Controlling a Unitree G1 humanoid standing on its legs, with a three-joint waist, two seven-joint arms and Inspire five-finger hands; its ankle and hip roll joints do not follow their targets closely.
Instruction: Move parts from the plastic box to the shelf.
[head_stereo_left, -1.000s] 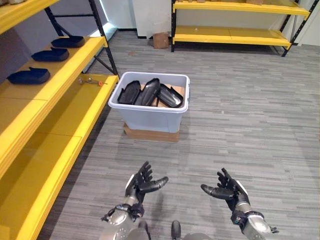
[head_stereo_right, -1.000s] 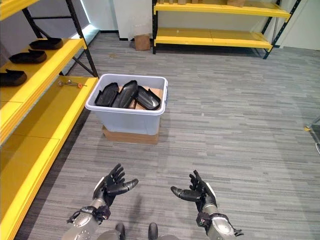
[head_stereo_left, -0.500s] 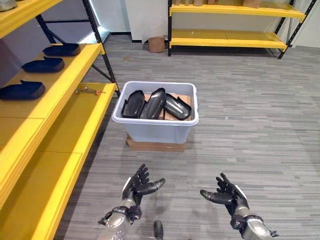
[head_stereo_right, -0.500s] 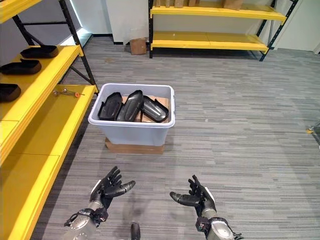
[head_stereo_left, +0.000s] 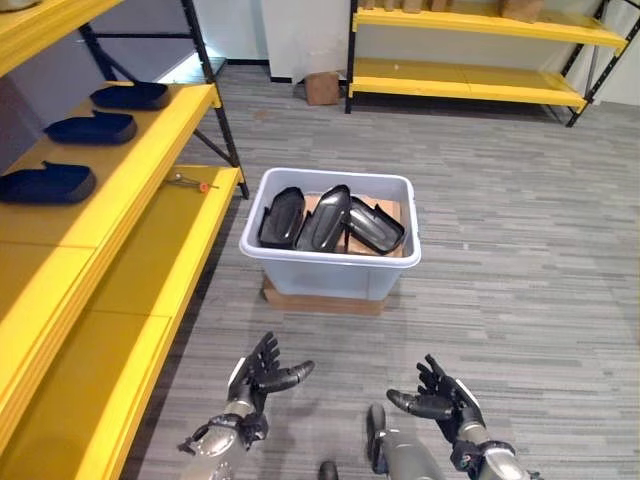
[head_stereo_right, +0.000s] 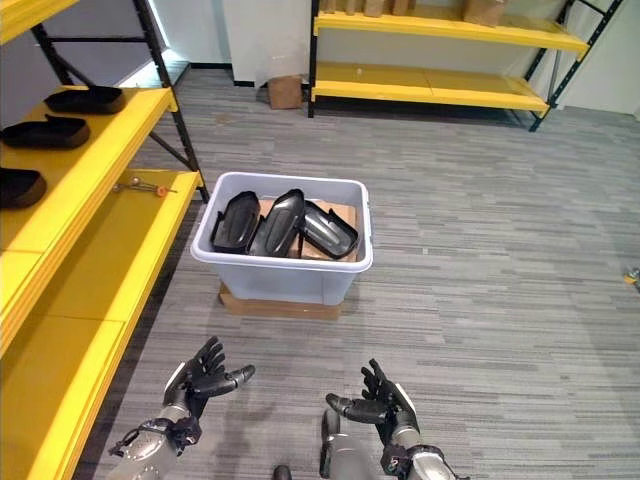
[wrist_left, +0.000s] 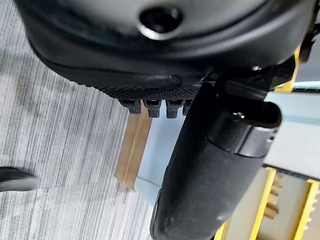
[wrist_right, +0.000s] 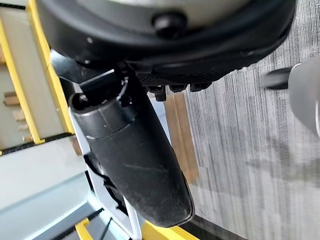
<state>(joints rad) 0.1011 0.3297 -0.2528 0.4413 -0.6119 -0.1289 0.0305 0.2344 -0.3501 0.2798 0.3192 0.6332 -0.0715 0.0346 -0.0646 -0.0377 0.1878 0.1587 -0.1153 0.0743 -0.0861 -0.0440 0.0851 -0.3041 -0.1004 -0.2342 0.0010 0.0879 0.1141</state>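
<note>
Fingers of left hand (head_stereo_left: 262, 372) and right hand (head_stereo_left: 438, 402) spread wide, empty, near plastic box (head_stereo_left: 330, 275) of parts (head_stereo_left: 322, 216).

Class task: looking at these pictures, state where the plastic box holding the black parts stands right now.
In the left eye view, the plastic box stands on the floor ahead of both open hands, atop a flat brown board, just right of the yellow shelf.

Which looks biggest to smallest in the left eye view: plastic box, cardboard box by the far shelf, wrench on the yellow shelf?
1. plastic box
2. cardboard box, though it sits farther from the camera
3. wrench
</note>
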